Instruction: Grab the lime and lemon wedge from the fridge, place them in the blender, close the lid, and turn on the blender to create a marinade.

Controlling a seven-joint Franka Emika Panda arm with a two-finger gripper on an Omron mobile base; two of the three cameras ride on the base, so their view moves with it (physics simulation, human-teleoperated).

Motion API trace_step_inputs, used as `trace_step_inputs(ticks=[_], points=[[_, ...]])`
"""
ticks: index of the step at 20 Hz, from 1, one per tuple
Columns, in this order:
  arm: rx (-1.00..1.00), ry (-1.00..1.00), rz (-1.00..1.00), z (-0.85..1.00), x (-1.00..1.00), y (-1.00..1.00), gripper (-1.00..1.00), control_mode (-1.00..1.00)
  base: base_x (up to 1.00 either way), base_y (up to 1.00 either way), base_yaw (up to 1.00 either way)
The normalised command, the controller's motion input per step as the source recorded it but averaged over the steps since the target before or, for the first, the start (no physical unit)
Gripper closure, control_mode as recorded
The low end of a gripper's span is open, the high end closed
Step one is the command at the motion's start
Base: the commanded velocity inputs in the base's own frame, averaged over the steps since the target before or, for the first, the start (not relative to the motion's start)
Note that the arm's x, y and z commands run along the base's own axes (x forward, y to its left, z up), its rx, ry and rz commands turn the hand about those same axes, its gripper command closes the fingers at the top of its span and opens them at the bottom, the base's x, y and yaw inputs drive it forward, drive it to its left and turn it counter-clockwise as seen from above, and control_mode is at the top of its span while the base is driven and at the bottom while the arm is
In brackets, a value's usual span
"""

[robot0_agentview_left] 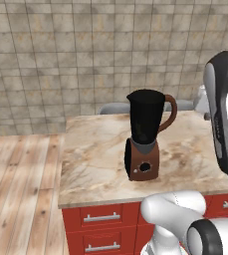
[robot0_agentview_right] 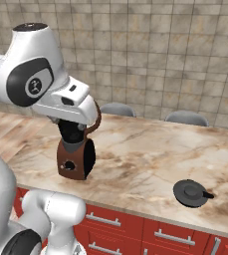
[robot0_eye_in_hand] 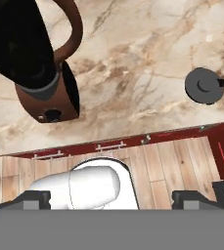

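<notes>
Even bright rendered light, soft shadows, sharp, no glare.

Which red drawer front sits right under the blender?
The upper drawer in the red stack directly below the blender: its silver handle sits just beneath the counter edge, while the second drawer lies lower, at the frame bottom.

Open counter [robot0_agentview_right: 150, 149] between blender [robot0_agentview_right: 75, 159] and lid [robot0_agentview_right: 191, 192]; passage free.

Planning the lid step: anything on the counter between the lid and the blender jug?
Nothing visible. The lid lies flat on bare marble counter, apart from the blender, whose jug stands uncovered.
</notes>
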Motion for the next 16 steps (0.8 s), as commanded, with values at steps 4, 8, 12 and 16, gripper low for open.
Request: trace_step_inputs(ticks=[4, 8, 12, 16], points=[[0.0, 0.0, -0.26, -0.02, -0.33, -0.63, -1.0, -1.0, 0.0, 0.0, 0.0], [0.0, 0.02, -0.2, 0.0, -0.12, -0.39, -1.0, -1.0, 0.0, 0.0, 0.0], [0.0, 0.07, -0.15, -0.03, 0.0, -0.41, -1.0, -1.0, 0.0, 0.0, 0.0], [0.01, 0.12, -0.15, -0.01, 0.0, -0.42, -1.0, -1.0, 0.0, 0.0, 0.0]])
